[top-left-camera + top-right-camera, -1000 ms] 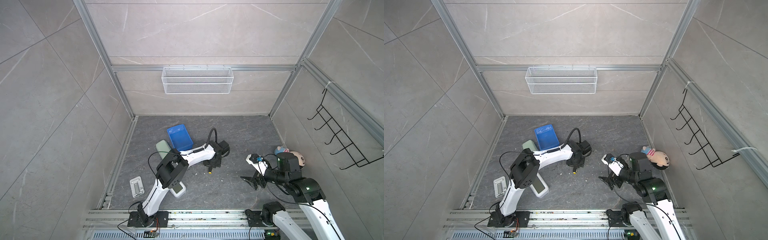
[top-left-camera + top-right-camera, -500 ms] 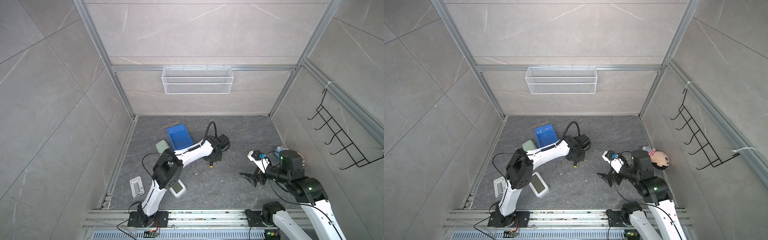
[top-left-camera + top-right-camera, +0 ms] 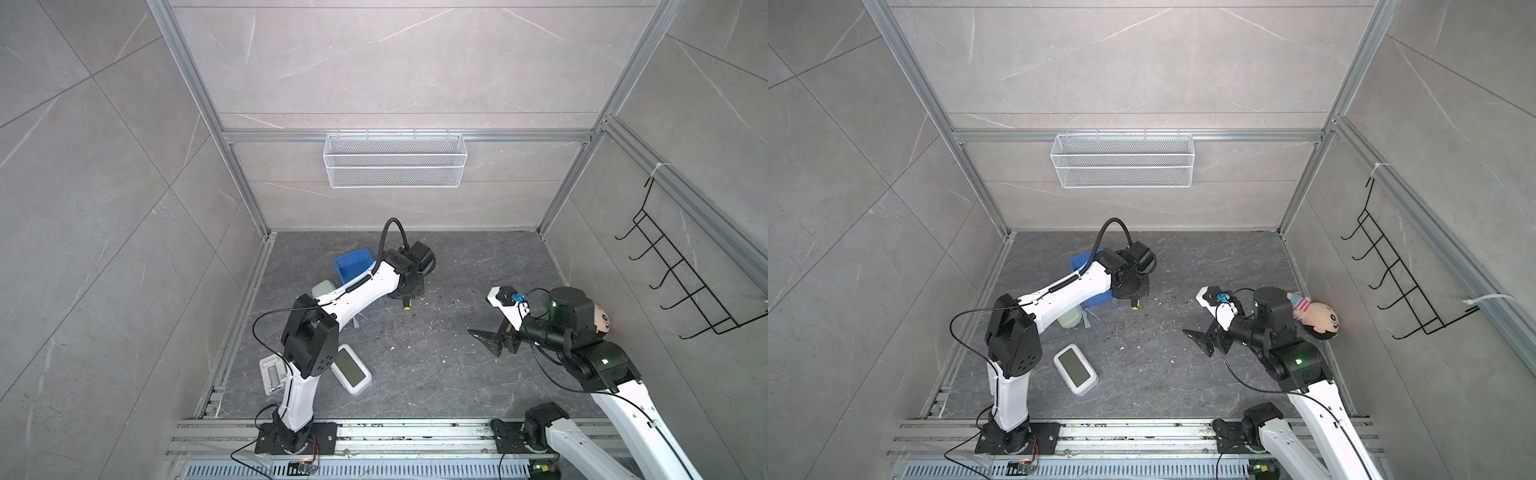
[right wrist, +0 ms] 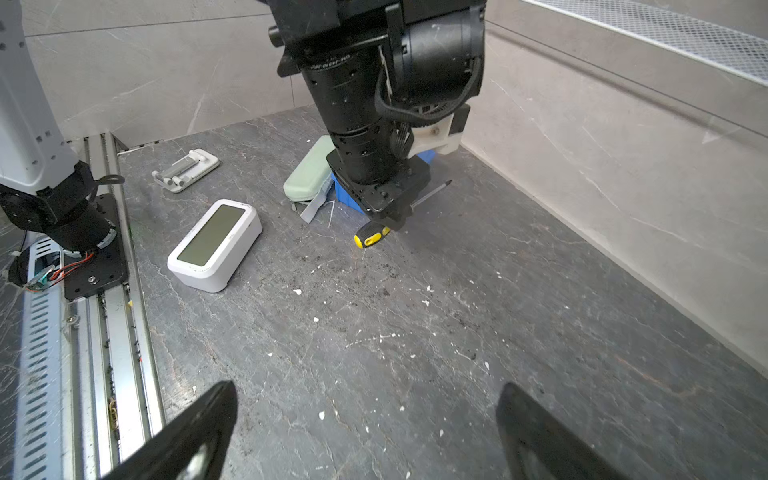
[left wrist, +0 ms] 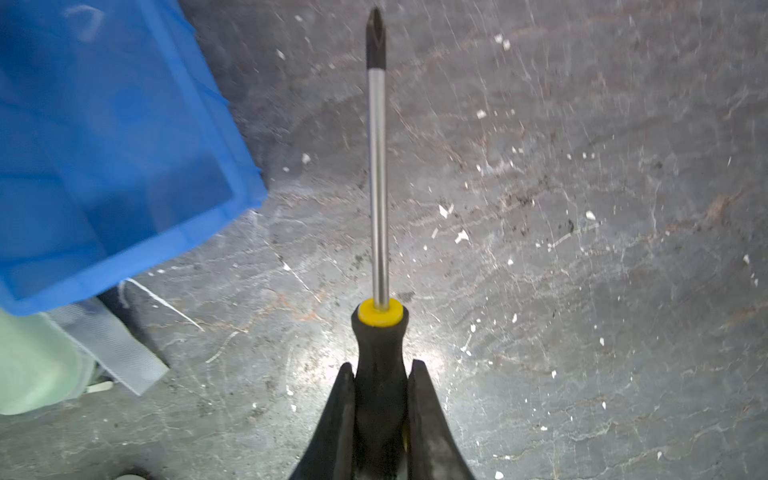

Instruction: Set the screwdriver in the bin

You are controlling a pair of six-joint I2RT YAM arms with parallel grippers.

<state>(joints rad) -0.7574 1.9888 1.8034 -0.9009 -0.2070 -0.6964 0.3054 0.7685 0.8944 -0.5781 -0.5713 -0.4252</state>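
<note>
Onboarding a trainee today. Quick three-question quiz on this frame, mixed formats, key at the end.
1. True or false: the left gripper is shut on the handle of the screwdriver.
2. The screwdriver is: A) inside the bin; B) held beside the bin, outside it; C) lying loose, ungripped.
3. Fill in: the jaws of the right gripper stand ____ and hold nothing.
Key: 1 true; 2 B; 3 open.

legible text: none | left arm wrist (image 4: 336, 62) lettering: too blurred
</note>
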